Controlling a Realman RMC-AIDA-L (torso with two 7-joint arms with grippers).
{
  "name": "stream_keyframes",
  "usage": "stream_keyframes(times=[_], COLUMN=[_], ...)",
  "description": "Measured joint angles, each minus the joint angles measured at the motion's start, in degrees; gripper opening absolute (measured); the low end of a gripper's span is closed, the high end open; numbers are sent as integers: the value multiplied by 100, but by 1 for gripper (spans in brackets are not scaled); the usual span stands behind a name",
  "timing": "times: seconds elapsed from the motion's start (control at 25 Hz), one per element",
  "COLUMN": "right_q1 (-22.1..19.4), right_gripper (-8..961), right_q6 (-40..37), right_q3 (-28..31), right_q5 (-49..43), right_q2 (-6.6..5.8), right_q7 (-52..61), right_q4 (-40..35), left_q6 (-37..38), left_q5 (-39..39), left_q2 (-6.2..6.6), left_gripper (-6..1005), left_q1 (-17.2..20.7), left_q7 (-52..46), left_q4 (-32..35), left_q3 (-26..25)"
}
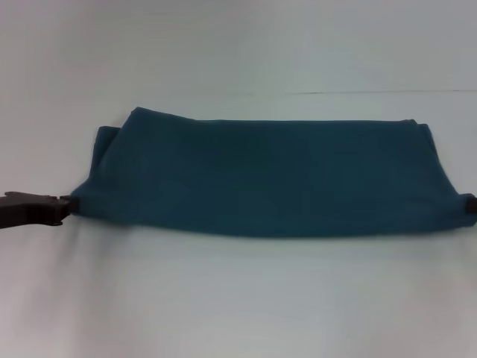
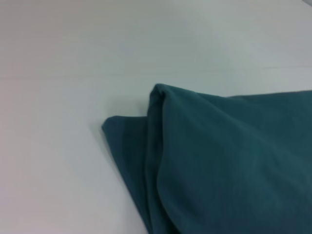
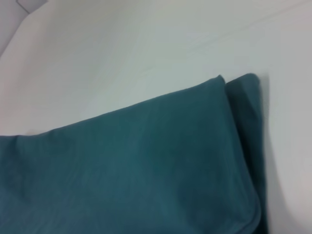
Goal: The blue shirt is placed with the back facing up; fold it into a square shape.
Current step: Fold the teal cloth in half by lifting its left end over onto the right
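The blue shirt point(image 1: 268, 179) lies folded into a long, plain teal band across the white table, with layered edges at both ends. My left gripper point(image 1: 67, 208) comes in low from the left and is shut on the band's near left corner. Only a dark tip of my right gripper point(image 1: 471, 206) shows at the picture's right edge, against the near right corner. The left wrist view shows the stacked folds of the shirt's point(image 2: 219, 165) left end. In the right wrist view the shirt's point(image 3: 146, 165) right end has two layers, slightly offset.
The white table point(image 1: 238, 298) stretches bare in front of and behind the shirt. A faint seam line point(image 1: 373, 92) crosses the table behind the shirt on the right.
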Motion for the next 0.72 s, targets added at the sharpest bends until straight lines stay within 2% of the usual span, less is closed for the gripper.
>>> stream_keyframes(times=[0.36, 0.72], right_q1=[23, 53], right_gripper=[4, 4], right_q6=[-38, -50], right_q3=[18, 17], right_q5=[6, 7], right_q2=[-31, -9], right_q7=[2, -34], right_q4=[0, 28], left_q6=[98, 213], left_q5=[57, 62], left_q2=[15, 15], left_gripper=[2, 2], left_q1=[75, 127], left_q7=[-60, -34], left_q4=[142, 201], left_q3=[-109, -160])
